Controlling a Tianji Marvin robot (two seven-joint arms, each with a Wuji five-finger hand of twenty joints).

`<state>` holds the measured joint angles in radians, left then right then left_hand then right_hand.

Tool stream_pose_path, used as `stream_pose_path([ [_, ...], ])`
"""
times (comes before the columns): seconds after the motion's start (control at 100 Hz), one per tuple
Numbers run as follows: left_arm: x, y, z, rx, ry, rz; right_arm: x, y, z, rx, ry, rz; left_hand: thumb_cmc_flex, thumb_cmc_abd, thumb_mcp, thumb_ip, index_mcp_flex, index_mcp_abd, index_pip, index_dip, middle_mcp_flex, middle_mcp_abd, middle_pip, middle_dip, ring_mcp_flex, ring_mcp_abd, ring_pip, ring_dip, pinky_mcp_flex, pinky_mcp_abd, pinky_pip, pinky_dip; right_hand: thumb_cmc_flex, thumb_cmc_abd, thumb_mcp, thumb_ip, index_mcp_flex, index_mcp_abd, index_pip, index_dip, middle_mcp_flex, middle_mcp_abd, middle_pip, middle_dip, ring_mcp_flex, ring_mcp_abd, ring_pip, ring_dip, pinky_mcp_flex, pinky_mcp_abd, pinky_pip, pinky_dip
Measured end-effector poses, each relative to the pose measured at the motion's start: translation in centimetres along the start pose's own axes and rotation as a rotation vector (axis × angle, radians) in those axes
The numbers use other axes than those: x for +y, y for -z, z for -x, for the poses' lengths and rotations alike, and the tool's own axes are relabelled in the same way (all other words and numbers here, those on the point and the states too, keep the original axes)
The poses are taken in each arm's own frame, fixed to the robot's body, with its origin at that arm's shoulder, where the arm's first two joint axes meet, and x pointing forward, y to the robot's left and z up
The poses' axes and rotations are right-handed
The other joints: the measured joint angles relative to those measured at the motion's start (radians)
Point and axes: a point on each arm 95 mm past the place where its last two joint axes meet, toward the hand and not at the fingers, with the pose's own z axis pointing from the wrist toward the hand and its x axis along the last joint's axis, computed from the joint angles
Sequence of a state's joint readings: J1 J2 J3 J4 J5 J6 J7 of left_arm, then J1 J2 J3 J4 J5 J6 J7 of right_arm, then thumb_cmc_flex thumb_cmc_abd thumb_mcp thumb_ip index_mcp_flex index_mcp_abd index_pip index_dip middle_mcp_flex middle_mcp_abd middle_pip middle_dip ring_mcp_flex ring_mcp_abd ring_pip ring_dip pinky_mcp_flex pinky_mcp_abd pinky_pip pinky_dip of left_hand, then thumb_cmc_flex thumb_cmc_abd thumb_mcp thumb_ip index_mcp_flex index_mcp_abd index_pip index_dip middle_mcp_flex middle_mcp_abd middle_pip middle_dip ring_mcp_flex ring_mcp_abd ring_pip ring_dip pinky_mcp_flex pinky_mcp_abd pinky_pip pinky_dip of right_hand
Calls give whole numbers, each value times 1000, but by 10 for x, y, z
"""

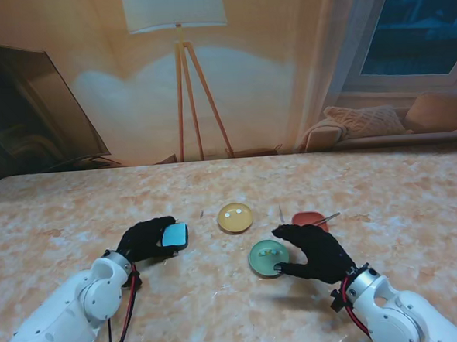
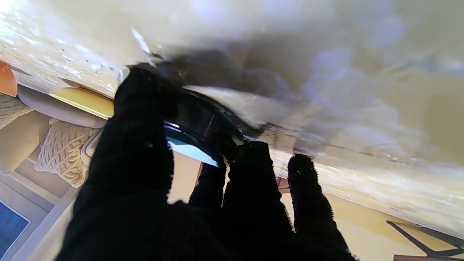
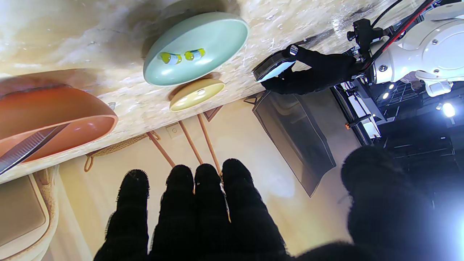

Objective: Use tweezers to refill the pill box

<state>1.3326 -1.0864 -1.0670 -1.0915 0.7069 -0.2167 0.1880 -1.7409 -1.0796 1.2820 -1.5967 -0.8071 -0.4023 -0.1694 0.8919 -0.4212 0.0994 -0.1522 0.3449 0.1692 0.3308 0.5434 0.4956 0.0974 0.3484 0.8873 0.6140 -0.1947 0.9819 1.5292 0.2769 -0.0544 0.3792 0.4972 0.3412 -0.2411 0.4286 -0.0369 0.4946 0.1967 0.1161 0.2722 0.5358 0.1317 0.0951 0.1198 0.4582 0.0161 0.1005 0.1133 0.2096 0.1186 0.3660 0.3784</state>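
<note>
My left hand (image 1: 146,239) is clamped on the pill box (image 1: 174,235); my right hand (image 1: 315,251) is spread, empty. Tweezers (image 1: 322,220) (thin, springy, slick steel, probably light): pinch mid-shaft off the red dish (image 1: 307,218).

Warm, even light; the surface (image 1: 221,311) glares in the blurred left wrist view, and a bright lamp (image 3: 448,110) flares in the right.

Three round dishes sit mid-desk (image 1: 53,220): the yellow dish (image 1: 235,217) farthest, the green dish (image 1: 268,258) nearest. The orange dish (image 1: 309,220), rightmost, carries metal tweezers (image 1: 325,220).
</note>
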Motion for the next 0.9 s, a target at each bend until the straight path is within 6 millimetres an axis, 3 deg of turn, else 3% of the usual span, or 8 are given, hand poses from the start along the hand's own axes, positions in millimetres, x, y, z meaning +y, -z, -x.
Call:
stream_pose_path([
  [0.2, 1, 3, -5, -10, 11, -14, 0, 0, 1, -6, -13, 7, 13, -13, -46, -1, 38, -2, 2, 11, 35, 2, 0, 0, 35, 0, 28, 0, 43, -1, -30, 8, 1, 0, -10, 0, 0, 0, 4, 0, 1, 0, 5, 0, 9, 0, 2, 1, 0, 0, 0, 0],
  [0.34, 1, 7, -11, -15, 23, -26, 0, 1, 2, -10, -15, 12, 24, -42, -50, -1, 61, -6, 8, 13, 54, 2, 0, 0, 54, 0, 40, 0, 90, -1, -5, 58, 13, 10, -20, 0, 0, 0, 5, 0, 1, 0, 7, 0, 9, 0, 2, 1, 0, 0, 0, 0],
  [0.39, 1, 9, -13, -17, 29, -31, 0, 2, 2, -11, -16, 13, 24, -48, -50, -2, 65, -7, 9, 13, 60, 2, 0, 0, 60, 0, 50, 0, 102, -3, 85, 59, 13, 10, -22, 0, 1, 0, 5, 0, 1, 0, 8, 0, 9, 0, 2, 1, 0, 0, 0, 0],
  [0.43, 0, 11, -15, -17, 33, -36, 0, 2, 3, -12, -16, 15, 24, -50, -50, -2, 72, -8, 9, 13, 61, 2, 0, 0, 61, 0, 51, 0, 130, -45, 387, 92, 13, 10, -23, 0, 11, -1, 8, 0, 1, 0, 8, 0, 9, 0, 2, 1, 0, 0, 0, 0],
  [0.46, -1, 12, -17, -17, 37, -40, 0, 3, 3, -13, -17, 17, 24, -51, -50, -2, 73, -8, 9, 13, 62, 3, 0, 0, 62, 0, 51, 0, 171, -35, 556, 136, 13, 10, -23, 0, 12, -1, 8, 0, 1, 0, 8, 0, 9, 0, 2, 1, 0, 0, 0, 0],
  [0.5, -2, 14, -20, -15, 40, -40, 0, 3, 3, -15, -17, 19, 24, -51, -50, -2, 73, -8, 9, 13, 62, 3, 0, 0, 62, 0, 52, 0, 196, -36, 660, 165, 13, 10, -23, 0, 12, -1, 8, 0, 10, 0, 8, 0, 9, 0, 2, 1, 0, 0, 0, 0],
  [0.9, -12, 39, -54, 25, 53, -64, 2, 8, 6, -13, -21, 46, 39, -77, -51, -2, 88, -21, 12, 14, 75, 3, -1, 0, 74, 0, 64, 1, 200, -36, 734, 187, 13, 10, -35, 0, 13, -1, 8, 0, 13, -1, 10, 2, 9, 4, 2, 1, 0, 0, 1, 0],
])
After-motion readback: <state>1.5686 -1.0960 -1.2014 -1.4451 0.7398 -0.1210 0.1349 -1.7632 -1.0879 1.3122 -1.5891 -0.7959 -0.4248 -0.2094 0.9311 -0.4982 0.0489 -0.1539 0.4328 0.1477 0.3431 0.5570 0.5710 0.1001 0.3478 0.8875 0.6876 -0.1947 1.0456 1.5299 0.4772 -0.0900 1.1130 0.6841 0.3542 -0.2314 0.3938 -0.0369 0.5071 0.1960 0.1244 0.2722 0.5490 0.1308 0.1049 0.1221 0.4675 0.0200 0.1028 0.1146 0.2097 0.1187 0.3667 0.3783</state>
